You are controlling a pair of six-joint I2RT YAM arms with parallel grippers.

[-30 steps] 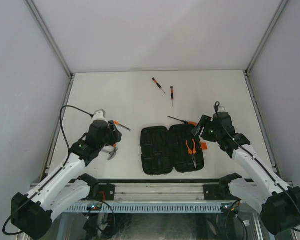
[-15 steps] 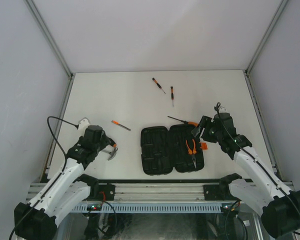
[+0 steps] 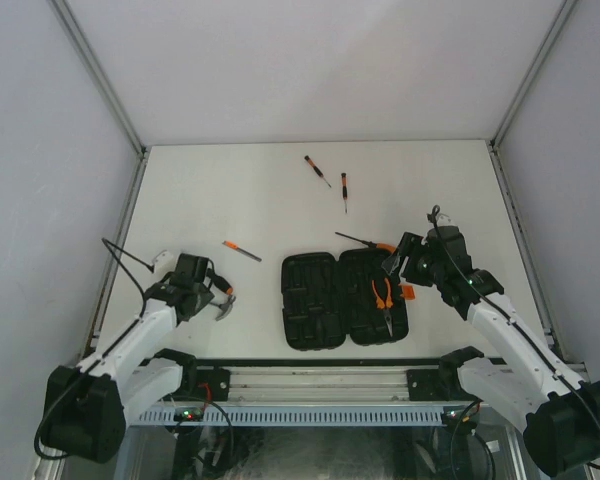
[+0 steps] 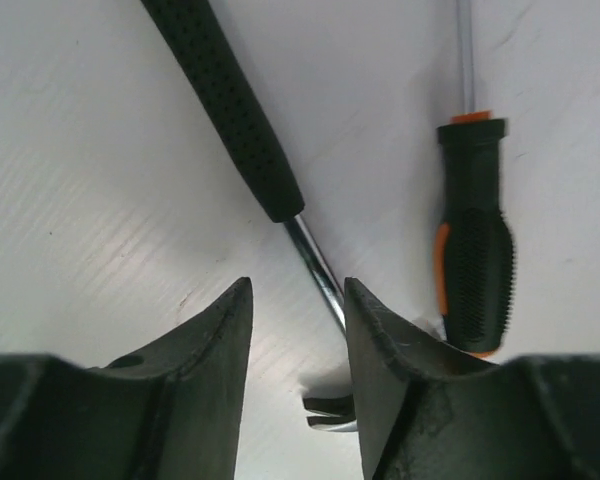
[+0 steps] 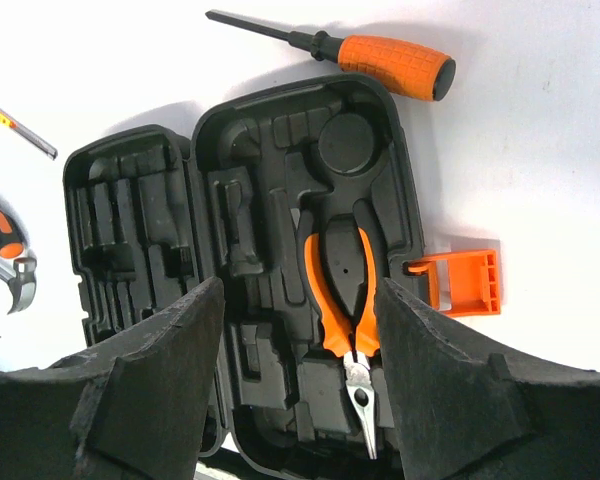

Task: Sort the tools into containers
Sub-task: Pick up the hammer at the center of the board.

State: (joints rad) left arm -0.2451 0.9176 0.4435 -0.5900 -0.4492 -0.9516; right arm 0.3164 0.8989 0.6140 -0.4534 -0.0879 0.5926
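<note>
- Pale walls box in a smooth white bench [image 3: 230,190]. The open tool case [image 3: 315,300] lies near its front edge, between the two arms.
- Over the last second the left arm has pulled back from the thin screwdriver [image 3: 242,250] left of the case. It has dropped low over the hammer [image 4: 230,110] at the front left.
- The left gripper [image 4: 296,292] stands partly open, its jaws straddling the hammer's bare chrome neck close to the claw head. Nothing is gripped yet.
- My reading is that the hammer goes next and the pick is about to close. The neck is slim, round and slick, so it may twist between the pads.
- The right gripper [image 5: 298,300] has not moved. It is wide, empty and hovering above the case.
- The pliers [image 5: 335,290], with orange sleeves, already sit in their moulded slot. The other slots look bare, so most of the sorting remains.
- The hammer's grip is black dimpled rubber. The stubby screwdriver [image 4: 475,270] just beside it has a ribbed black-and-orange handle.
- The case is hard black plastic with angular recesses and an orange latch [image 5: 460,282] on its right edge.
- A knurled orange-handled screwdriver [image 5: 390,58] lies just beyond the case.
</note>
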